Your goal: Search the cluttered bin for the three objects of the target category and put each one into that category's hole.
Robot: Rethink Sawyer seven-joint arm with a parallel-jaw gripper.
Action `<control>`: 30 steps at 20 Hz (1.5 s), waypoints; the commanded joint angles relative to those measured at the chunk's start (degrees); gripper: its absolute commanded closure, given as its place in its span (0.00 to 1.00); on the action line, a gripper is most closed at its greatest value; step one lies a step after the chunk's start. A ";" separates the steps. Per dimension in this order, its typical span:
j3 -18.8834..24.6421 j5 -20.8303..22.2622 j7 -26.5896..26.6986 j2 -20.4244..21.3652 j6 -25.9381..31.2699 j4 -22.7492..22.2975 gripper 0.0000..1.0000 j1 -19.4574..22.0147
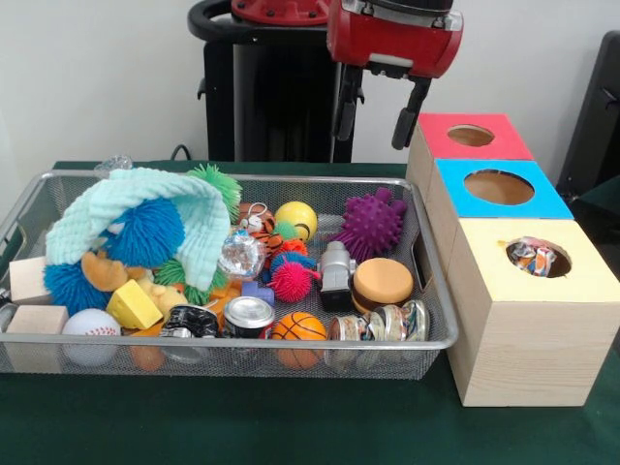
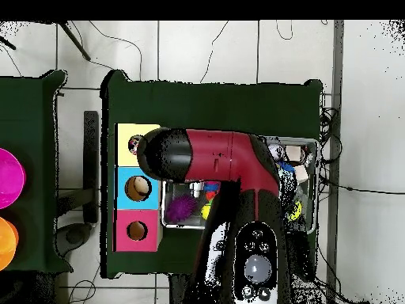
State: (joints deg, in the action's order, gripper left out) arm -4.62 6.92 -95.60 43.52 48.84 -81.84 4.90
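My fingers (image 1: pixel 376 114) hang high over the near right part of the bin (image 1: pixel 431 341), beside the yellow-topped box, spread apart with nothing between them. In the overhead view my arm (image 2: pixel 213 162) covers most of the bin and the fingers are hidden under it.

The bin sits on the green bench, long side toward the front camera. No dotted cloth pieces visible among the clutter in it. A shiny, multicoloured object (image 1: pixel 532 256) shows inside the hole (image 1: pixel 557 260) of the yellow-topped box (image 1: pixel 528 329), crumpled, just below the rim; how many pieces are in there I cannot tell. The overhead view shows something multicoloured in that same hole too.

Boxes stand in a row just right of the bin in the front view: yellow box nearest the camera, blue-topped box (image 1: pixel 499 189) behind it, red-topped box (image 1: pixel 470 136) farthest. Blue and red holes look empty.

In the bin: mint-green cloth (image 1: pixel 145 208) draped over a blue spiky ball (image 1: pixel 145 232) at left, purple spiky ball (image 1: pixel 371 223) at far right, yellow smiley ball (image 1: pixel 295 219), pink spiky ball (image 1: pixel 290 282), toy burger (image 1: pixel 382 284), small basketball (image 1: pixel 297 326), baseball (image 1: pixel 90 325), drink can (image 1: pixel 249 316), two wooden blocks (image 1: pixel 32 281) at the left edge.
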 commanded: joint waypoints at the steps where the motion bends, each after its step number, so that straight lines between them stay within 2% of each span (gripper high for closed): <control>1: 4.73 2.96 2.27 -0.87 5.24 -2.33 0.00 -0.91; 12: 4.19 2.45 1.06 -1.06 6.67 -2.11 0.00 -1.22; 13: 4.16 2.47 0.78 -1.16 6.54 -1.95 1.00 -1.33; 20: 3.50 3.34 0.45 -1.28 6.40 -1.66 1.00 -1.98; 24: 3.21 3.97 -0.38 -1.38 3.64 -1.69 1.00 -2.52; 25: 3.46 3.52 -1.42 -1.52 2.51 -1.22 1.00 -2.79; 30: 2.97 1.27 -9.47 -4.42 3.81 2.19 1.00 -7.43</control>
State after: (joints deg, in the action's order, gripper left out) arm -4.64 8.21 -95.60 43.08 48.85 -80.99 0.53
